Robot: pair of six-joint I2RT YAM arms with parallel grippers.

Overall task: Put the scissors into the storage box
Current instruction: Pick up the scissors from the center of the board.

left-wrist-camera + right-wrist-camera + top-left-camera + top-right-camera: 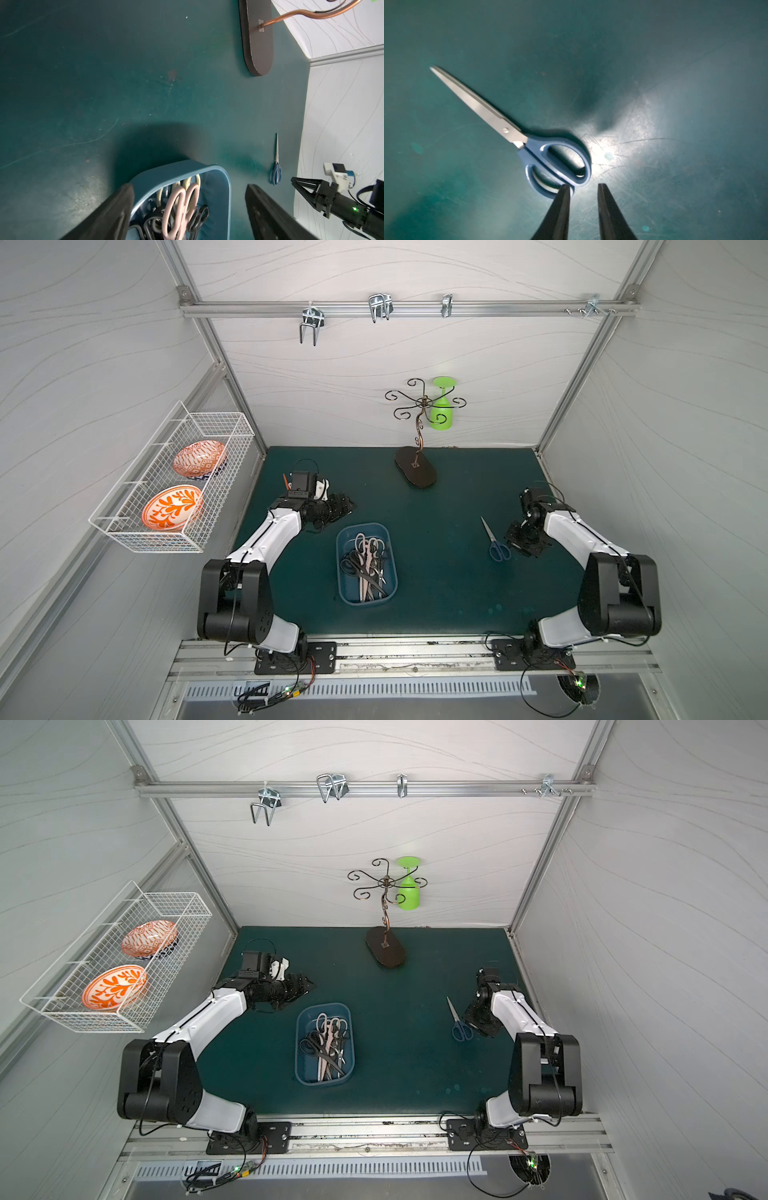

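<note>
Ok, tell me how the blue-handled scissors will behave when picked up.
The blue-handled scissors look stiff: steel blades, moulded handle loops. Lying flat on the mat, they would likely slide or pivot, not roll. The smooth blades may be slippery.

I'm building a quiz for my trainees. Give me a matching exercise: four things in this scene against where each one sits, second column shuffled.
1 blue-handled scissors
2 pink-handled shears
3 green glass
4 leaf-patterned bowl

A in the wire basket
B lying on the mat
C in the storage box
D hanging from the stand

Pairs: 1-B, 2-C, 3-D, 4-A
</note>
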